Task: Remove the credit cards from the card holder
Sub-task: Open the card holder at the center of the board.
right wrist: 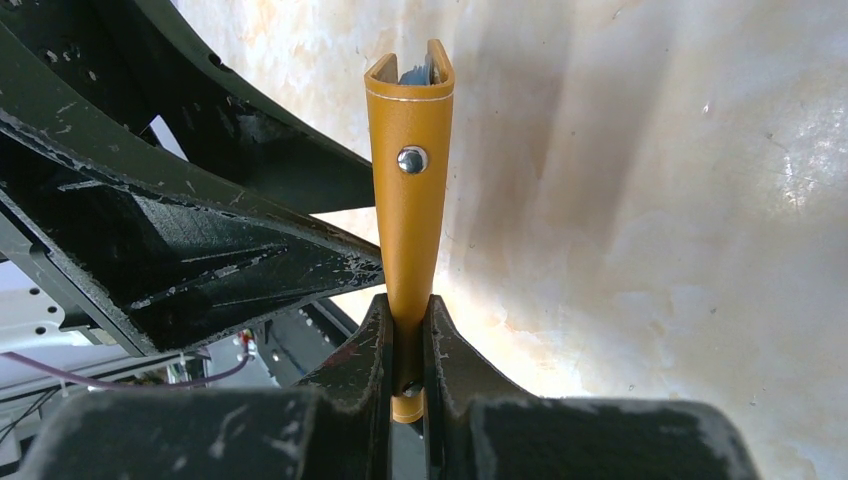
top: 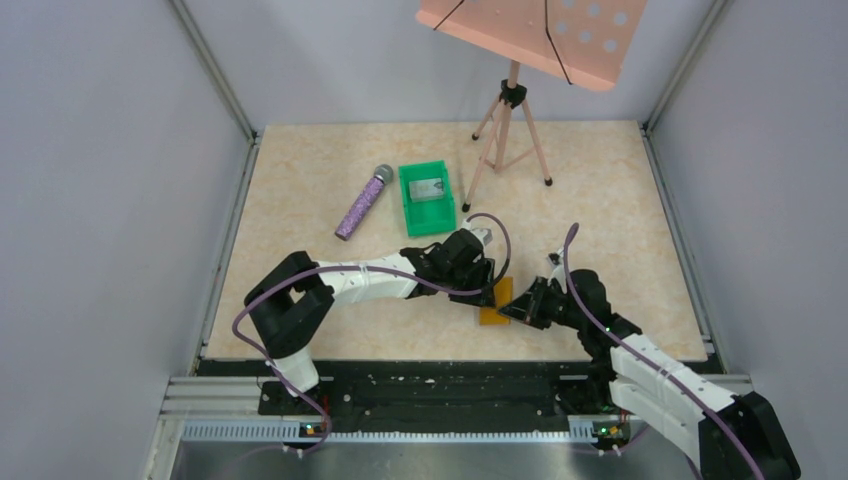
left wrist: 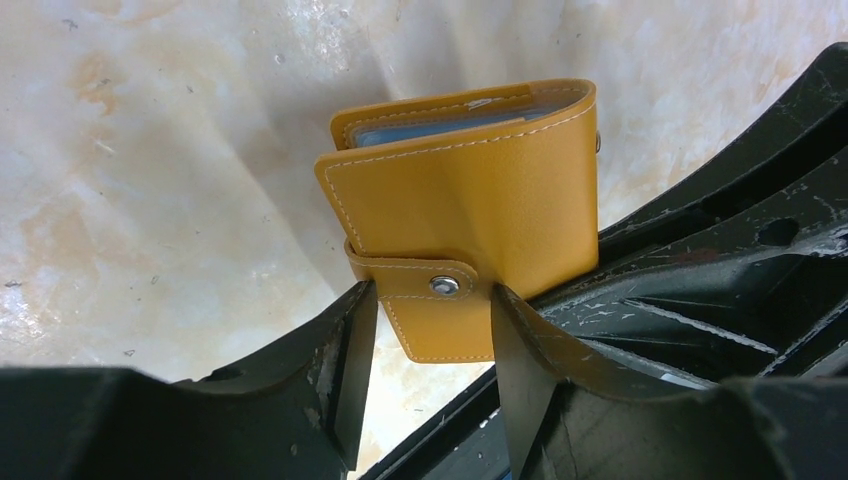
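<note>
Top external view: card holder (top: 496,300) near 6 o'clock on the tabletop (top: 620,200), right tool (right wrist: 408,308) clenched on its end; left tool (left wrist: 432,298) straddles the clasp tab (left wrist: 400,276), grip cannot be told.

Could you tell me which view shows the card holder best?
Left wrist: the card holder shows its broad face and snap tab. Right wrist shows only its thin edge in the right claw; top, a small orange patch.
</note>
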